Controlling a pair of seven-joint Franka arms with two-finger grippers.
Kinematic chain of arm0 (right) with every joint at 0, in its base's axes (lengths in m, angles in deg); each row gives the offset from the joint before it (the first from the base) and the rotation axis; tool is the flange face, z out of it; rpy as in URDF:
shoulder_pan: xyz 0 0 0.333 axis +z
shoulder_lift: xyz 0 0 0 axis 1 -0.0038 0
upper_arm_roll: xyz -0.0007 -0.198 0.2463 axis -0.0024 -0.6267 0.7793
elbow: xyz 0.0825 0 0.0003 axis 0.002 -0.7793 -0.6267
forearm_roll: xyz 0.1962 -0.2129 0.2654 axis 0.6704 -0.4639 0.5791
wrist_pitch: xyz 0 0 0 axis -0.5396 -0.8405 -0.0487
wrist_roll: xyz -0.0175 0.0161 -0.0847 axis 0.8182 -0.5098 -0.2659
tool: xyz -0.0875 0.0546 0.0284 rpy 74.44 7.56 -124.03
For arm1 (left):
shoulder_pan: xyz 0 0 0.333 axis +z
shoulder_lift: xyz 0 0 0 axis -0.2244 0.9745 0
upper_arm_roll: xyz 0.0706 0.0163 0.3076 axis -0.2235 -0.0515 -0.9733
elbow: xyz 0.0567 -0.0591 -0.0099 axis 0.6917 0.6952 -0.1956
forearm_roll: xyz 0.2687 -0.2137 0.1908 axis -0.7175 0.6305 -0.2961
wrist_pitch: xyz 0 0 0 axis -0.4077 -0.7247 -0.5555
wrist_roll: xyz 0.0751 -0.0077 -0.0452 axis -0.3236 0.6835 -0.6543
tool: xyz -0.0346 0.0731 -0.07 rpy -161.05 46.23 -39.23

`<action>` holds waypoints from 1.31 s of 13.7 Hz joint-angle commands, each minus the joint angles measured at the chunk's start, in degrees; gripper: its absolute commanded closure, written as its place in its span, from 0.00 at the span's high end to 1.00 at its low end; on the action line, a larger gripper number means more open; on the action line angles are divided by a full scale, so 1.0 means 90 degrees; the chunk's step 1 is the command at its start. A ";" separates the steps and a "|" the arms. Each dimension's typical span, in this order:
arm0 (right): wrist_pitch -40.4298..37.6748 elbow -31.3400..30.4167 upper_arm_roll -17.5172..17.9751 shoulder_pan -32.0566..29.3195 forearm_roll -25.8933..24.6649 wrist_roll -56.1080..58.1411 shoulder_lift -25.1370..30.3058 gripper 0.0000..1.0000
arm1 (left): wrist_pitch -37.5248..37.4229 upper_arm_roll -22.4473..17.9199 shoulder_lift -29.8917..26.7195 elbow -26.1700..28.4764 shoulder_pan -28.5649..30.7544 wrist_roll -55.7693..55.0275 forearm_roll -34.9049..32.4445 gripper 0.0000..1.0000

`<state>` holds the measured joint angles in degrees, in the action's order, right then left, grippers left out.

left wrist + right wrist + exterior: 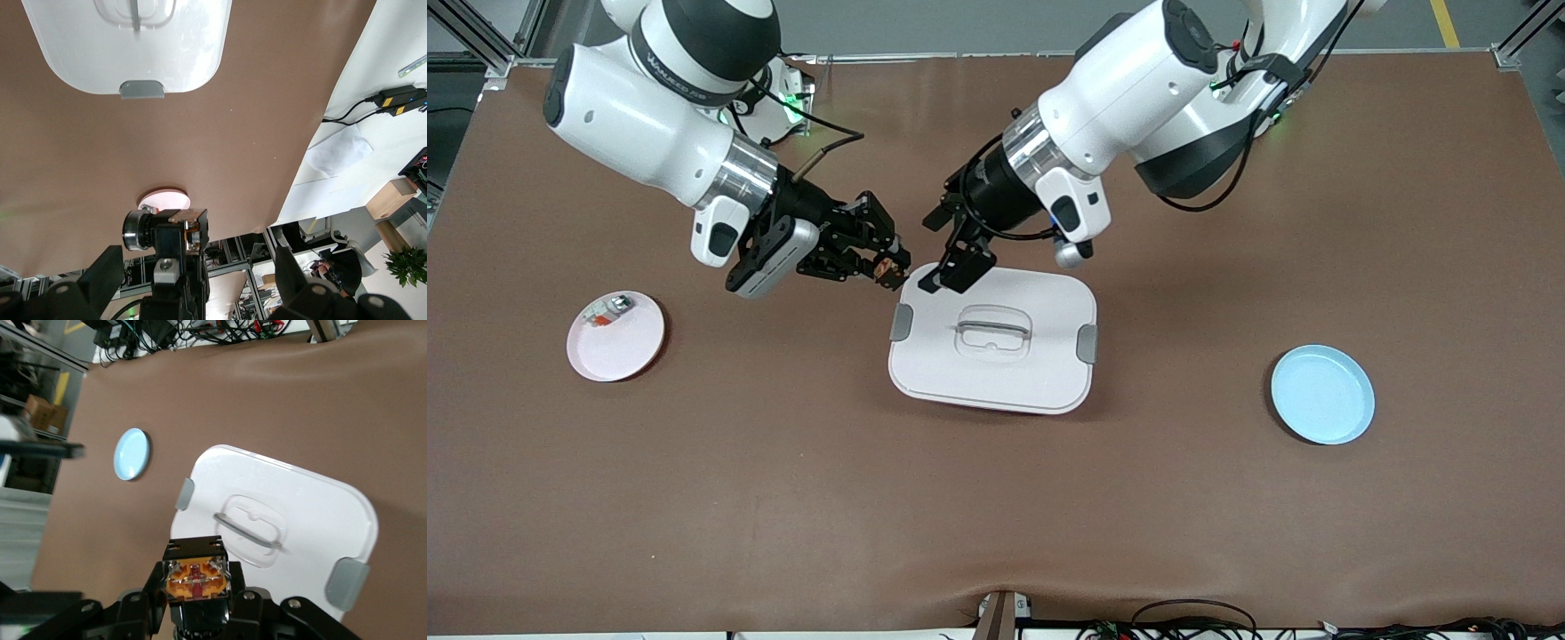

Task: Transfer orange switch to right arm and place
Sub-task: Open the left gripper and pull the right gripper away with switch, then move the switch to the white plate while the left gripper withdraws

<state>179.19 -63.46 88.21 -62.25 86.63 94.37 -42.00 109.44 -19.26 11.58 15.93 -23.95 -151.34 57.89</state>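
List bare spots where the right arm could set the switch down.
Bare brown table runs nearer the camera than the white lidded box. Blue plate is empty. Pink plate holds a small part. Crowded: both end effectors hover by the box's corner, right end effector gripping the orange switch.

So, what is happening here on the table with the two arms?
The right gripper is shut on the orange switch, just above the corner of the white lidded box. The left gripper is open beside it, over the same box, holding nothing. A pink plate with a small part lies toward the right arm's end, a blue plate toward the left arm's end.
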 commanded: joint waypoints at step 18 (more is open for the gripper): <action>-0.2470 -0.0033 0.0001 -0.2346 -0.2647 0.4998 0.0111 0.00 | -0.3916 -0.0006 -0.1441 0.0024 0.1287 0.6400 -0.1188 1.00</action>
<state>157.97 -63.44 87.38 -81.59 65.32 135.49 -41.99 76.84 -19.47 -0.06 15.74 -14.56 -99.81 48.09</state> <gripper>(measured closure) 0.595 0.000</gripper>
